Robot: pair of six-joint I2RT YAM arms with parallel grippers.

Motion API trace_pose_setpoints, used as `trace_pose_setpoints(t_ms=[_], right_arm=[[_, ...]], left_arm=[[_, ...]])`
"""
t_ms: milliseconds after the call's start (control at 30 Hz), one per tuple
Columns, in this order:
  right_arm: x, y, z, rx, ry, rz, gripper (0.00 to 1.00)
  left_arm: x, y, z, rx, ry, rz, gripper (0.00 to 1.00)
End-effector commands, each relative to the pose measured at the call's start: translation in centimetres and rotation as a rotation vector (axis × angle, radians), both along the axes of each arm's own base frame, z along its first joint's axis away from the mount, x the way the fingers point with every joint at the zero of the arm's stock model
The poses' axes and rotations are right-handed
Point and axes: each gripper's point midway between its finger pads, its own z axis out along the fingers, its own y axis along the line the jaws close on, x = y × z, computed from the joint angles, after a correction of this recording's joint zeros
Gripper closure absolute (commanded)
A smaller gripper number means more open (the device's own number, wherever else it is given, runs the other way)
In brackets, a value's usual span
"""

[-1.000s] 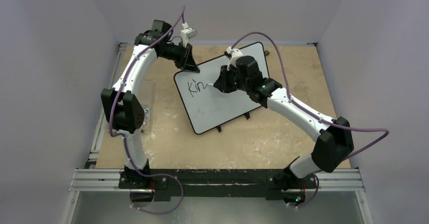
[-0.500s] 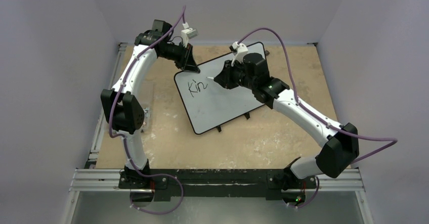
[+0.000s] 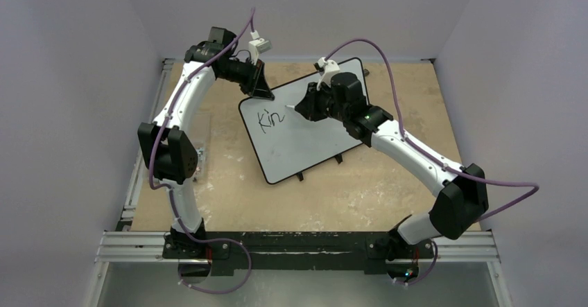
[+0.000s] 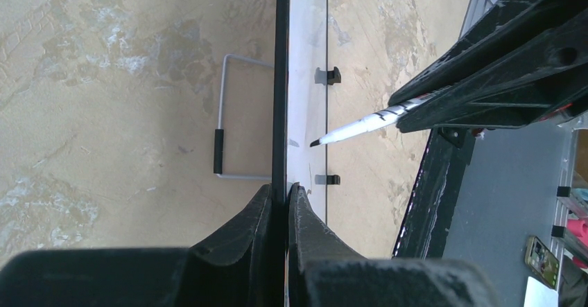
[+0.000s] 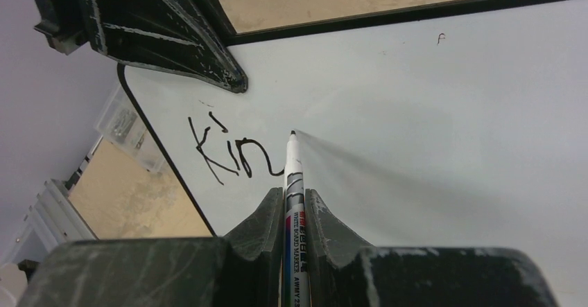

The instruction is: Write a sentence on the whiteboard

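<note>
Whiteboard [image 3: 305, 147] stands tilted and askew on the table [image 3: 229, 196], toward the far side and between the two arms, with one corner turned to their bases. At the board's far left corner the left hand [image 4: 279, 189] is pinched narrow on the black rim [image 4: 281, 78], one finger on each face; its wrist view catches the board edge-on. On the back side of the board in that view, a wire stand [image 4: 223, 113] with a black sleeve rests on the table, and on the front side two small black feet [image 4: 333, 75] jut from the opposite edge. Just right of the clamped corner, the sentence [image 3: 271, 118] amounts to three black handwritten letters, "Kin", slanting along the upper left part of the white surface. Right of the "n", the black tip of a white marker [image 5: 291, 175] stands at the board, with a grey shadow or reflection fanning away from it to the right; whether the tip touches the surface cannot be told. The right hand [image 5: 293, 197] is closed tight on the marker's barrel, its two fingers flanking the printed label, and it reaches in over the board's middle from the right, the arm bending back to its base at the table's near right.
</note>
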Motion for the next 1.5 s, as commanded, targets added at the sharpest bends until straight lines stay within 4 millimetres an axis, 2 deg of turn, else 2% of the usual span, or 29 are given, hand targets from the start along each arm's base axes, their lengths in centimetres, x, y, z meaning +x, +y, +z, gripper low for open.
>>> trace_pose_setpoints(t_ms=[0, 300, 633, 767, 933, 1100, 1467], right_arm=[[0.7, 0.5, 0.7, 0.019, -0.018, 0.005, 1.00], [0.3, 1.4, -0.8, 0.006, 0.020, 0.061, 1.00], [-1.0, 0.8, -4.6, -0.051, 0.085, 0.092, 1.00], [-1.0, 0.1, -5.2, -0.074, 0.088, 0.064, 1.00], [-0.3, -0.8, -4.4, -0.086, 0.065, -0.002, 1.00], [0.6, -1.3, -2.5, -0.077, 0.029, -0.048, 1.00], [2.0, -0.8, 0.4, -0.040, -0.015, -0.063, 1.00]], left_arm=[[0.2, 0.6, 1.3, 0.068, -0.152, -0.022, 1.00], [0.2, 0.5, 1.5, 0.064, -0.155, -0.023, 1.00], [0.0, 0.3, 1.4, 0.069, -0.154, -0.028, 1.00], [0.1, 0.3, 1.3, 0.071, -0.154, -0.028, 1.00], [0.0, 0.3, 1.4, 0.071, -0.154, -0.027, 1.00], [0.0, 0.3, 1.4, 0.072, -0.154, -0.030, 1.00], [-0.1, 0.2, 1.5, 0.071, -0.157, -0.033, 1.00]])
